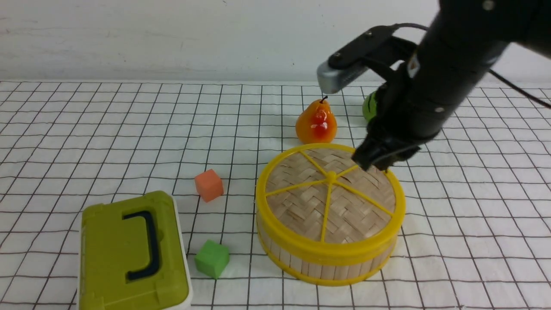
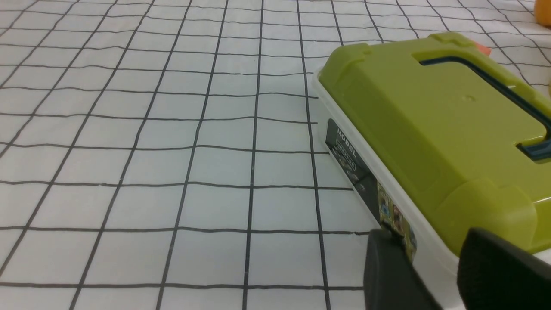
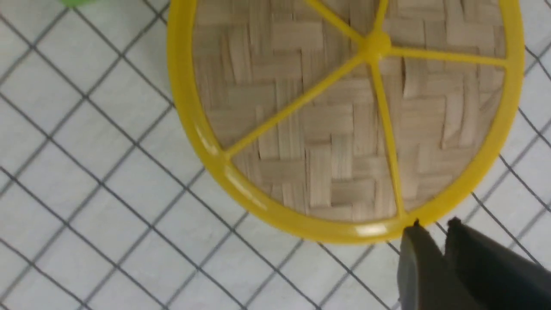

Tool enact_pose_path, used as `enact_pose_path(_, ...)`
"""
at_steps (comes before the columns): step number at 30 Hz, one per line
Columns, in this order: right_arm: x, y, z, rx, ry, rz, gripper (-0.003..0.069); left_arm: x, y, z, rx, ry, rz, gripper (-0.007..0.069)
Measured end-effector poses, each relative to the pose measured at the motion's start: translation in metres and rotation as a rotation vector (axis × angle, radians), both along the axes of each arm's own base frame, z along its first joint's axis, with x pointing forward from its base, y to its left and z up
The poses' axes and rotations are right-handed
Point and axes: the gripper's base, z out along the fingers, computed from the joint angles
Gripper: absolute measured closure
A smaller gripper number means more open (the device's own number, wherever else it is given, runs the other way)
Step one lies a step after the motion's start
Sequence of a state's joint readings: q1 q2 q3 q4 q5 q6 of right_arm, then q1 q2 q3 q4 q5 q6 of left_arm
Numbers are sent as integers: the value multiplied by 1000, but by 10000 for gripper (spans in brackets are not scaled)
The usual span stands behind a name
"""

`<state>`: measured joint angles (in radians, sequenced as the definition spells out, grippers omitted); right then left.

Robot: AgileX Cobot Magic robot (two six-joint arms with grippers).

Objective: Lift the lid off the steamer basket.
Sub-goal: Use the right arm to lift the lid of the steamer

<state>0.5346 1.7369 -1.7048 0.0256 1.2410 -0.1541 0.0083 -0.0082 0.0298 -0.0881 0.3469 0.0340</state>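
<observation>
Left end effector (image 2: 434,275): jaws apart, empty, beside olive-green box (image 1: 133,254). Green cube (image 1: 212,258) near box. Steamer basket (image 1: 327,262) on worktop (image 1: 86,129), right of centre; lid (image 1: 331,198) seated on top. Orange cube (image 1: 208,184) farther back. Right end effector (image 1: 376,165): jaws nearly together, nothing between, tips at lid's far-right rim. Pear (image 1: 316,122) behind basket.

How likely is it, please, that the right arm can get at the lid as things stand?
Probably yes. The right gripper hangs at the far rim of the lid, and nothing lies on it or between them. The pear stands apart behind the basket.
</observation>
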Motion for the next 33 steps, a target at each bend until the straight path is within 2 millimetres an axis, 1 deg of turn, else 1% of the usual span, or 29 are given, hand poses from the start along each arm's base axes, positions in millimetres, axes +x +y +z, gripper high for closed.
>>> enact_pose_path(1, 7, 3, -2, 20, 8, -9, 505, 0, 0, 0, 0, 0, 0, 385)
enact_pose_path(3, 23, 9, -12, 53, 44, -26, 432, 0, 0, 0, 0, 0, 0, 385)
enact_pose_path(4, 33, 12, -21, 56, 61, -33, 379, 0, 0, 0, 0, 0, 0, 385)
enact_pose_path(6, 44, 17, -29, 56, 67, -38, 323, 0, 0, 0, 0, 0, 0, 385)
enact_pose_path(8, 54, 22, -40, 50, 80, -41, 270, 0, 0, 0, 0, 0, 0, 385)
enact_pose_path(9, 60, 25, -46, 49, 84, -42, 250, 0, 0, 0, 0, 0, 0, 385)
enact_pose_path(11, 67, 29, -55, 47, 89, -44, 232, 0, 0, 0, 0, 0, 0, 385)
enact_pose_path(12, 71, 31, -61, 42, 95, -46, 228, 0, 0, 0, 0, 0, 0, 385)
enact_pose_path(13, 71, 31, -62, 42, 96, -46, 228, 0, 0, 0, 0, 0, 0, 385)
enact_pose_path(14, 75, 33, -69, 37, 105, -48, 226, 0, 0, 0, 0, 0, 0, 385)
enact_pose_path(17, 79, 35, -81, 25, 128, -51, 236, 0, 0, 0, 0, 0, 0, 385)
enact_pose_path(19, 81, 36, -84, 20, 132, -57, 254, 0, 0, 0, 0, 0, 0, 385)
enact_pose_path(23, 81, 35, -83, 15, 131, -78, 343, 0, 0, 0, 0, 0, 0, 385)
enact_pose_path(26, 81, 34, -83, 12, 132, -80, 434, 0, 0, 0, 0, 0, 0, 385)
enact_pose_path(27, 81, 34, -83, 12, 133, -80, 488, 0, 0, 0, 0, 0, 0, 385)
enact_pose_path(29, 81, 35, -82, 13, 131, -80, 542, 0, 0, 0, 0, 0, 0, 385)
enact_pose_path(30, 81, 34, -81, 12, 132, -80, 555, 0, 0, 0, 0, 0, 0, 385)
enact_pose_path(33, 81, 35, -80, 13, 130, -79, 554, 0, 0, 0, 0, 0, 0, 385)
